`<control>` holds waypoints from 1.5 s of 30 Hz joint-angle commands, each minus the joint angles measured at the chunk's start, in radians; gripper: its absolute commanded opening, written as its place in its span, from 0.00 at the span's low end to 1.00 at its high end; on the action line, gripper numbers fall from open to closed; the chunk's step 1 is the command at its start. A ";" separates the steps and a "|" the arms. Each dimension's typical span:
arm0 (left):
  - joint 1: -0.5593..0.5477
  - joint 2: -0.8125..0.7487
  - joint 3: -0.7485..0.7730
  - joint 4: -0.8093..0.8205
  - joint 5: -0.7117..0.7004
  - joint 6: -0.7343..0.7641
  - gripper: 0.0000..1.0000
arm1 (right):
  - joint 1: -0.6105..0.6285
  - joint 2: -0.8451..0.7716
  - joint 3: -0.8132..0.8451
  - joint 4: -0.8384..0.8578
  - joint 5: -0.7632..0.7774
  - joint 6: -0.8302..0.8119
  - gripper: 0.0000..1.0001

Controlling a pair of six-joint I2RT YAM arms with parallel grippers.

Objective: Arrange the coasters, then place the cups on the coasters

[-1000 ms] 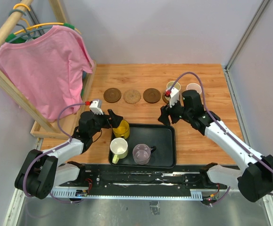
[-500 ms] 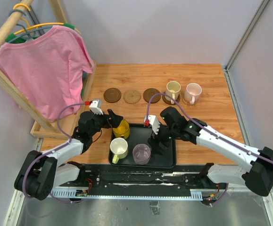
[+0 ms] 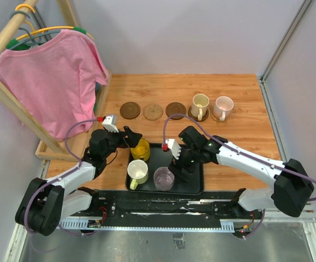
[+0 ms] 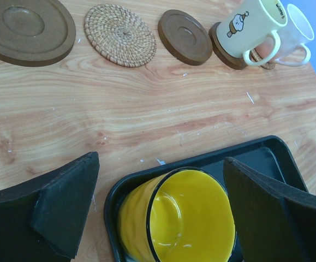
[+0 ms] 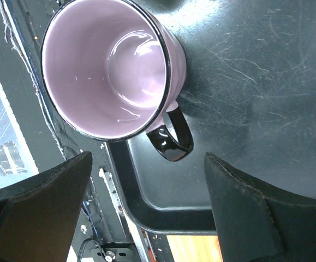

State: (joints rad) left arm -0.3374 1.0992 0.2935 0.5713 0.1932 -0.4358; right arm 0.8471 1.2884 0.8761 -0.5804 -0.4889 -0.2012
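Three bare coasters lie in a row at the back: dark brown (image 3: 130,110), woven tan (image 3: 153,111) and dark brown (image 3: 174,110). Right of them a cream cup (image 3: 200,103) and a pale pink cup (image 3: 223,107) each stand on a coaster. The black tray (image 3: 193,185) holds a yellow cup (image 3: 140,148), a white cup with a yellowish handle (image 3: 137,172) and a grey-purple cup (image 3: 164,178). My left gripper (image 3: 135,141) is open, with the yellow cup (image 4: 179,218) just below its fingers (image 4: 65,207). My right gripper (image 3: 179,166) hangs open over the tray, beside the dark handle (image 5: 171,136) of the purple cup (image 5: 108,65).
A wooden rack with a pink shirt (image 3: 54,76) stands at the left, its base beside my left arm. Grey walls close the table at the back and right. The near tray rim (image 5: 163,210) lies close to the arms' base rail.
My right arm has swung from the cream and pink cups at the back down to the tray, over the purple cup, and its jaws stand wider. The left arm has not moved.
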 commanded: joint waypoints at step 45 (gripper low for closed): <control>-0.007 -0.014 -0.029 0.010 0.004 -0.012 1.00 | 0.083 0.099 0.037 0.002 -0.056 0.019 0.43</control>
State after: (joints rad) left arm -0.3374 1.0992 0.2859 0.5709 0.1940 -0.4461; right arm 0.8963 1.4166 0.9375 -0.5735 -0.5659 -0.2287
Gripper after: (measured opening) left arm 0.994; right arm 0.441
